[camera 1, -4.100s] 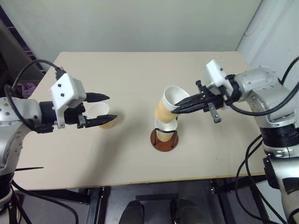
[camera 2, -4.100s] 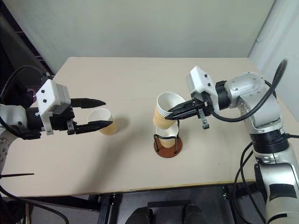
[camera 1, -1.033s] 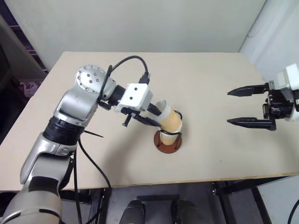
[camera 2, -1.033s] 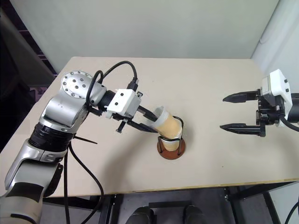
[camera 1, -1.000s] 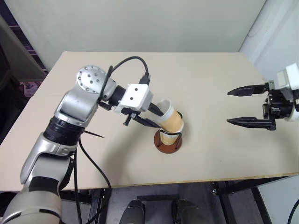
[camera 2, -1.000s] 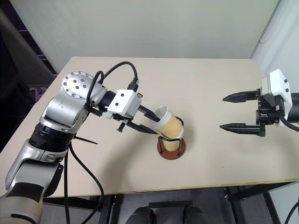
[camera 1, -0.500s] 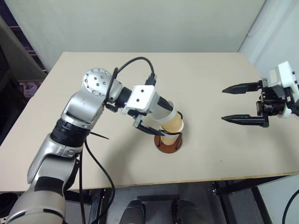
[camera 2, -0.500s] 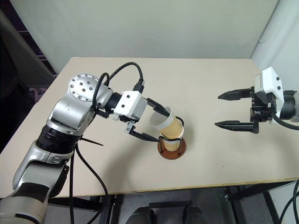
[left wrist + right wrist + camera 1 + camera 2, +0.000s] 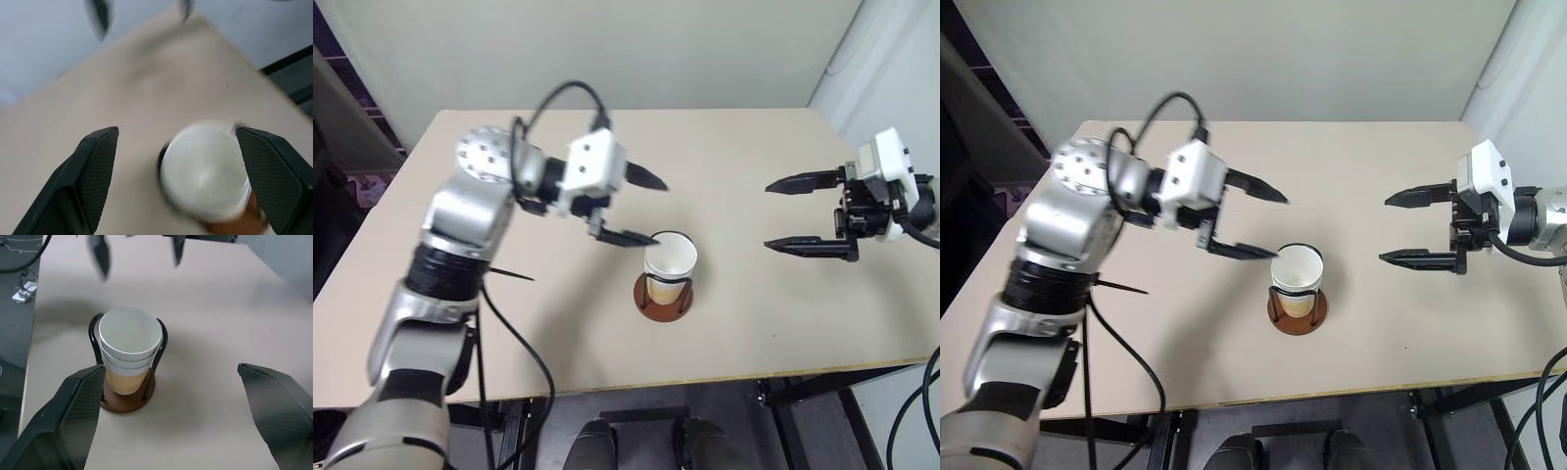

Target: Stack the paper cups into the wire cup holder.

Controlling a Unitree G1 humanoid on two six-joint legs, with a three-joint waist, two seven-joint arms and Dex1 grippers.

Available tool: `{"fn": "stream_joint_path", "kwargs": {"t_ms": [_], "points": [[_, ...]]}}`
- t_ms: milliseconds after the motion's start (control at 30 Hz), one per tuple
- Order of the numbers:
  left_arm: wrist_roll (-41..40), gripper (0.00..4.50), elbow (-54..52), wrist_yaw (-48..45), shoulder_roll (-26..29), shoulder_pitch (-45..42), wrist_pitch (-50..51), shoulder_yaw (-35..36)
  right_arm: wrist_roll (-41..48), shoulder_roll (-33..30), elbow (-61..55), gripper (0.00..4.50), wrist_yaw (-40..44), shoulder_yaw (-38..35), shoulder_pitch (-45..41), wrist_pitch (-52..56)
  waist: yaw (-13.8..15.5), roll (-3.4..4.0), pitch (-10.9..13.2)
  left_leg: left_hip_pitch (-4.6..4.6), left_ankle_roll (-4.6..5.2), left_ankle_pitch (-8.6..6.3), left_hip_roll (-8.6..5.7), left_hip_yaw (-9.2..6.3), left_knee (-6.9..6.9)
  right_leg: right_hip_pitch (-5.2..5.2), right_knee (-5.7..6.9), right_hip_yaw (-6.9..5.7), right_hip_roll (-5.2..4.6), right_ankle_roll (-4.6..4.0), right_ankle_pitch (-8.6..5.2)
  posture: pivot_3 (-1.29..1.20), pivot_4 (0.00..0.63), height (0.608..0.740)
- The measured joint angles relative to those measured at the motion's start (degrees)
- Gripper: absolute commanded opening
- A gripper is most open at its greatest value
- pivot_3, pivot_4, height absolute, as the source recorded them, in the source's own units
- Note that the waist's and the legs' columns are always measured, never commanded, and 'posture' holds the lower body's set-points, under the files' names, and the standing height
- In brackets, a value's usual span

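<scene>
Left gripper (image 9: 641, 208) let go of the last cup and backed up and away, jaws wide and empty; that cup, tilted in its grip half a second earlier, now sat upright in the nest. Right gripper (image 9: 795, 213) hung open and empty, well off to the side. Count: three paper cups (image 9: 129, 343) by rim lines, all nested in one wire cup holder (image 9: 126, 399) mid-table (image 9: 754, 323), so stacking looked done.
</scene>
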Motion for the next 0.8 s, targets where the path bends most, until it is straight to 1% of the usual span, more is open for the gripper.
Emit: {"fn": "stream_joint_path", "kwargs": {"t_ms": [33, 67, 100, 133, 233, 267, 367, 467, 633, 800], "points": [[-0.13, 4.1, 0.24, -0.28, 2.2, 0.4, 0.6, 1.35, 0.03, 0.01, 0.2, 4.5, 0.48, 0.06, -0.03, -0.01, -0.06, 0.0, 0.0, 0.0, 0.0, 0.0, 0.0, 0.0, -0.03, -0.01, -0.01, 0.0, 0.0, -0.01, -0.01, 0.0, 0.15, 0.74], [-0.83, 4.1, -0.55, -1.58, 5.92, 2.45, 1.04, 3.44, 0.11, 0.0, 0.16, 4.5, 1.31, 0.2, 0.04, -0.03, -0.29, 0.08, -0.05, 0.03, 0.0, 0.0, -0.02, 0.01, -0.14, -0.05, -0.07, 0.08, 0.0, -0.03, -0.02, 0.0, 0.15, 0.74], [-1.27, 4.1, -1.32, -3.09, 9.41, 5.43, 1.59, 5.26, 0.14, -0.12, 0.27, 4.5, 2.16, 0.22, 0.38, -0.02, -0.4, 0.14, -0.09, 0.05, 0.05, -0.04, -0.05, 0.0, -0.17, -0.08, -0.06, 0.14, 0.0, -0.07, -0.05, 0.0, 0.15, 0.74], [-1.99, 4.1, -1.97, -4.25, 11.79, 8.51, 2.06, 6.66, 0.23, -0.14, 0.36, 4.5, 2.84, 0.32, 0.65, 0.03, -0.42, 0.16, -0.09, 0.05, 0.06, -0.05, -0.07, -0.01, -0.19, -0.1, -0.06, 0.15, 0.01, -0.1, -0.08, 0.0, 0.15, 0.74], [-5.02, 4.1, -4.18, -6.54, 18.36, 23.43, 4.92, 13.85, 0.92, -0.85, 2.27, 4.5, 5.19, 0.46, 0.87, 0.11, -0.61, 0.14, -0.07, -0.04, -0.06, -0.07, -0.05, 0.01, -0.24, -0.35, 0.02, 0.27, 0.0, -0.21, -0.15, 0.0, 0.15, 0.74], [-5.96, 4.1, -3.91, -6.97, 19.65, 27.73, 6.32, 16.93, 0.85, -1.73, 4.03, 4.5, 5.86, 0.17, 1.1, 0.05, -0.62, 0.08, -0.04, -0.1, -0.07, -0.07, -0.03, 0.01, -0.25, -0.42, 0.05, 0.28, 0.01, -0.29, -0.19, 0.0, 0.15, 0.74], [-8.23, 4.1, -3.47, -6.78, 21.86, 37.15, 8.91, 26.58, 0.4, -3.05, 8.73, 4.5, 7.08, -0.54, 1.27, -0.68, -0.16, 0.0, -0.07, -0.09, -0.07, -0.08, -0.02, -0.02, -0.2, -0.44, 0.27, 0.3, -0.03, -0.95, -0.58, 0.0, 0.15, 0.74], [-8.49, 4.1, -3.28, -5.64, 22.16, 43.15, 9.57, 31.87, -0.24, -3.24, 12.35, 4.5, 7.75, -0.63, 1.56, -1.46, -0.09, 0.0, -0.08, 0.06, -0.05, -0.09, -0.08, 0.04, -0.16, -0.44, 0.57, 0.43, -0.07, -1.09, -0.66, 0.0, 0.15, 0.74], [-9.83, 4.1, -3.78, -3.1, 21.54, 46.39, 10.37, 34.33, -3.41, -2.92, 16.86, 4.5, 8.34, 0.11, 1.33, -3.68, -0.4, 0.0, -0.08, 0.2, -0.01, -0.1, -0.04, 0.05, -0.25, -0.47, 0.61, 0.43, -0.02, -1.44, -0.44, 0.0, 0.15, 0.74], [-11.56, 4.1, -5.95, -2.0, 21.49, 47.49, 10.73, 34.75, -4.13, -1.28, 17.56, 4.5, 9.34, 1.96, -1.33, -3.74, -1.06, 0.01, -0.07, 0.45, 0.01, -0.09, -0.03, 0.09, -0.31, -0.48, 0.61, 0.46, 0.05, -1.64, -0.3, 0.0, 0.15, 0.74]]}}
